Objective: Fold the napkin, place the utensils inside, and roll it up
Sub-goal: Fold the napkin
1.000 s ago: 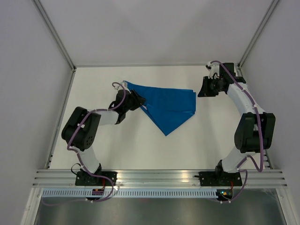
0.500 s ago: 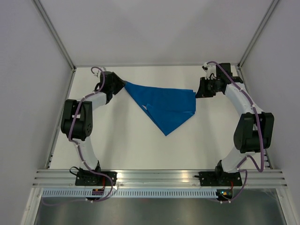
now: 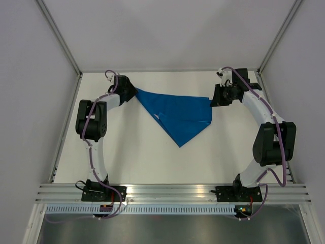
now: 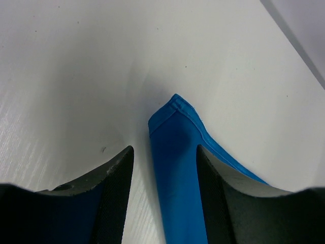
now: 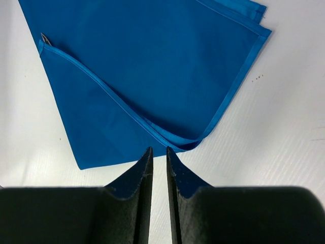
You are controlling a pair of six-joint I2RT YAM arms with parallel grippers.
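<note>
Left claw [image 4: 163,148] astride napkin [image 4: 175,129] corner

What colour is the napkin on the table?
The napkin is plain bright blue, no pattern; it shows best in the right wrist view.

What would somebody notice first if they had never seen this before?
The bright blue napkin jumps out first, folded into a pointy shape toward the far side of the white table. Next come the two robot arms reaching to its corners. The left tool stands open with the napkin's left corner lying between its fingers, and the right tool, nearly closed, sits just off the right corner.
</note>
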